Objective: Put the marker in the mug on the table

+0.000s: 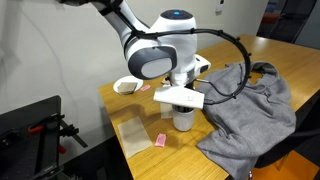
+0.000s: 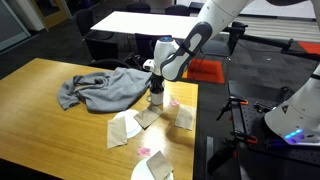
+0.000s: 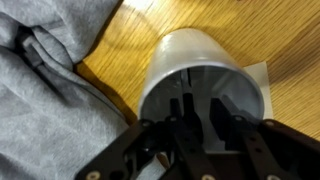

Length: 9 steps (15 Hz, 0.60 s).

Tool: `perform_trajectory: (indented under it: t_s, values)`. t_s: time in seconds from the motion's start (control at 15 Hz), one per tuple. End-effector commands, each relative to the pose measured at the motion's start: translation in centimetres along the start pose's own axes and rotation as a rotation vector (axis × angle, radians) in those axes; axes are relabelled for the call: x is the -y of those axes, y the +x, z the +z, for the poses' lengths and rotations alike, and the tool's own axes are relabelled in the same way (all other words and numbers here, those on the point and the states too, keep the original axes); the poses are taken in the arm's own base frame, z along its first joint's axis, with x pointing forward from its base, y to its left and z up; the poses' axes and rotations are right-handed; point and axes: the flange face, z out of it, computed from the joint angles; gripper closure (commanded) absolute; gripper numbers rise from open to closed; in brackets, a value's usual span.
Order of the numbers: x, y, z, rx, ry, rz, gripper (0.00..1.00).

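Note:
The light grey-white mug (image 3: 190,45) stands upright on the wooden table (image 2: 50,110), next to a grey cloth. It also shows in both exterior views (image 1: 183,122) (image 2: 156,101). My gripper (image 3: 203,100) hangs straight over the mug's mouth, with its fingertips inside the rim and only a narrow gap between them. A thin black stick, the marker (image 3: 188,90), runs from the fingertips down into the mug. The gripper is still closing on it. In both exterior views the gripper (image 1: 183,106) (image 2: 157,88) sits right on top of the mug and the marker is hidden.
A crumpled grey cloth (image 1: 250,105) (image 2: 105,88) lies against the mug. A small pink block (image 1: 160,140), a shallow white bowl (image 1: 127,86) and flat pale sheets (image 2: 122,130) lie nearby. The table edge (image 1: 115,140) is close. A workbench stands beyond it.

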Motion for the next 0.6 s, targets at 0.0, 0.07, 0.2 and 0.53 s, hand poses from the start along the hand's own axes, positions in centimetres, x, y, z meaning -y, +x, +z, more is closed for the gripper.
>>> perform_trajectory:
  t_s: [0.0,0.07,0.2,0.53]
  values:
    - [-0.07,0.63,0.2,-0.031,-0.027,-0.016,0.64]
    - [-0.03,0.68,0.29,-0.034,-0.028,-0.019,0.77]
    - [0.13,0.78,0.4,-0.031,-0.028,-0.029,0.95]
    - [0.63,0.64,-0.32,-0.023,-0.043,-0.035,0.95]
